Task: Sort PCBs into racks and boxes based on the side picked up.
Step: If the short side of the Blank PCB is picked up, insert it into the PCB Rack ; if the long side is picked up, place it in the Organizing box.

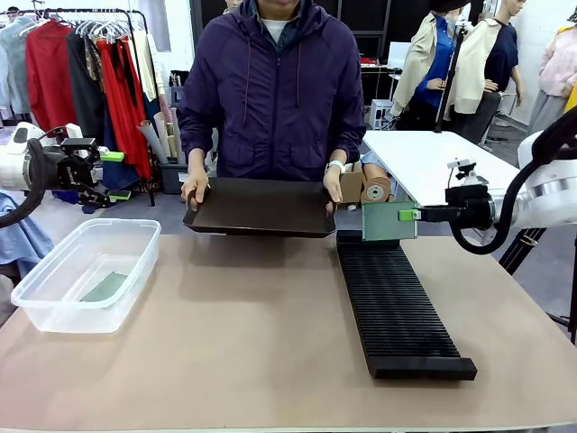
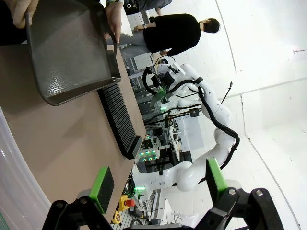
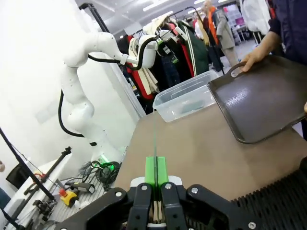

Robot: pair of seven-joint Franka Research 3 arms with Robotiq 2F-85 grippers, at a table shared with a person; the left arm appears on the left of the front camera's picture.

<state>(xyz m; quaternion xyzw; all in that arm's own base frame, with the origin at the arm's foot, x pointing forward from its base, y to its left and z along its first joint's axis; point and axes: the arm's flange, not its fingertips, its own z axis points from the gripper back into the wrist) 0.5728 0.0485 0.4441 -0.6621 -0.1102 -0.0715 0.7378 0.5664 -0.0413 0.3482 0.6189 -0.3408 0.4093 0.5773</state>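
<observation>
The right jaws pinch a PCB (image 1: 389, 221) by its right edge. The board stands upright with its flat face towards the robot, over the far end of the rack (image 1: 397, 311). Its lower edge is clear above the slots. In the right wrist view the PCB (image 3: 155, 139) shows edge-on as a thin line running out from between the green pads (image 3: 151, 170), which are pressed against it.

The rack lies on the surface (image 1: 225, 352) right of the middle, running from the far edge towards the near edge. The tub (image 1: 63, 316) sits by the left edge, well apart from the rack. A second PCB (image 1: 105, 287) lies flat on the tub's floor.

The left jaws hang past the far-left corner, beyond the tub and higher than it. In the left wrist view their pads (image 2: 102, 187) are spread wide with nothing between them.

A person at the far edge holds a tray (image 1: 261, 206) tilted just above the surface, one hand (image 1: 194, 187) on its left end and the other hand (image 1: 334, 185) on its right end. The tray's right end is just beside the held PCB. The tray (image 3: 264, 100) is bare inside in the right wrist view, with the tub (image 3: 187, 98) beyond it.
</observation>
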